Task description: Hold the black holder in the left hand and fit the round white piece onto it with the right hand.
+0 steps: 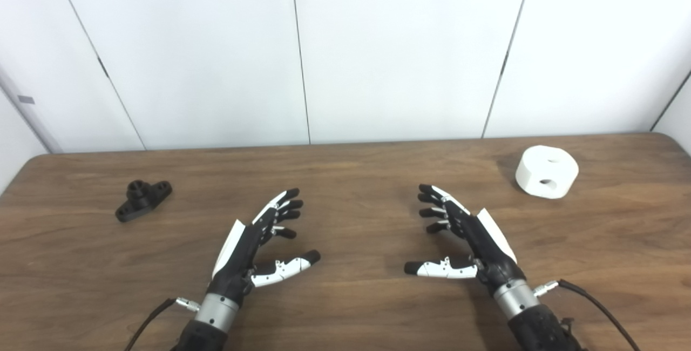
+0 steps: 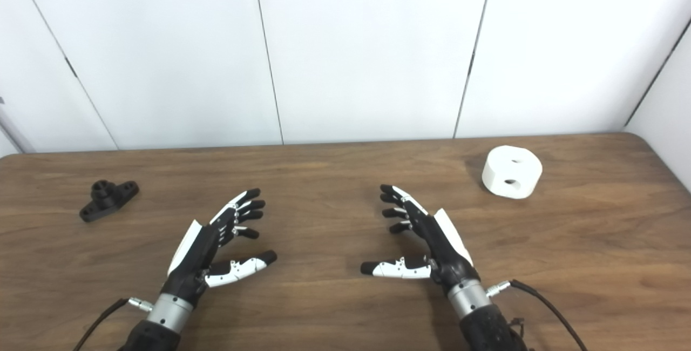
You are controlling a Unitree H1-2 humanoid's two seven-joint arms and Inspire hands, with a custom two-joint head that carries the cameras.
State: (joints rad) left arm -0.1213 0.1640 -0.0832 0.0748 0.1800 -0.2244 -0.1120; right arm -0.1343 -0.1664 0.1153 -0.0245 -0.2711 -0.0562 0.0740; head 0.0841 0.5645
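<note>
The black holder (image 1: 143, 200), a small flanged base with a short round post, lies on the table at the far left. The round white piece (image 1: 546, 171), a thick disc with holes in its top and side, sits at the far right. My left hand (image 1: 258, 243) hovers over the table's middle, open, fingers spread, well to the right of the holder. My right hand (image 1: 465, 237) mirrors it, open and holding nothing, some way left of and nearer than the white piece.
The brown wooden table (image 1: 345, 297) ends at a white panelled wall (image 1: 302, 54) behind. Cables trail from both wrists at the bottom edge.
</note>
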